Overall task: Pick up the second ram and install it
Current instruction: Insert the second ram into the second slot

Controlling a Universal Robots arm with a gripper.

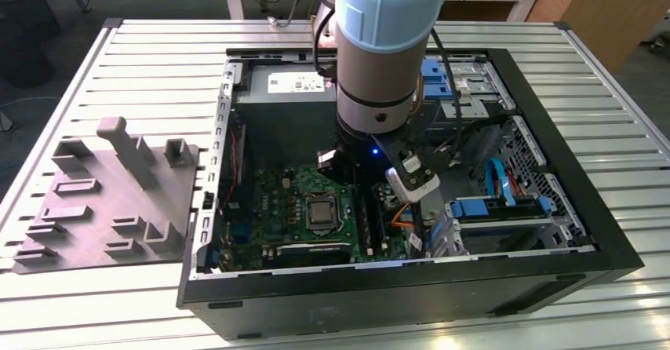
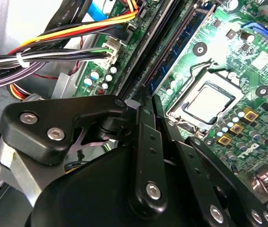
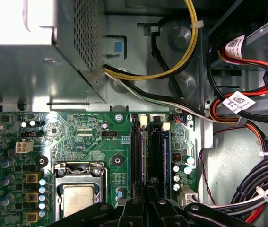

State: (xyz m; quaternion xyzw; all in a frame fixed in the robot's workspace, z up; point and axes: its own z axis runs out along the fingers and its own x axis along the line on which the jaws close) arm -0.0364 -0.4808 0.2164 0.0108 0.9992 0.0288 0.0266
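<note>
- Computer case: lies open on the slatted table.
- Arm: reaches down into the case, over the green board.
- Gripper: fingers narrow, directly above the black slots.
- Second ram: stands in a slot just beside the gripper; grip on it cannot be told.

Bright glare on motherboard

Arm vertical; gripper jaws closed together.
</note>
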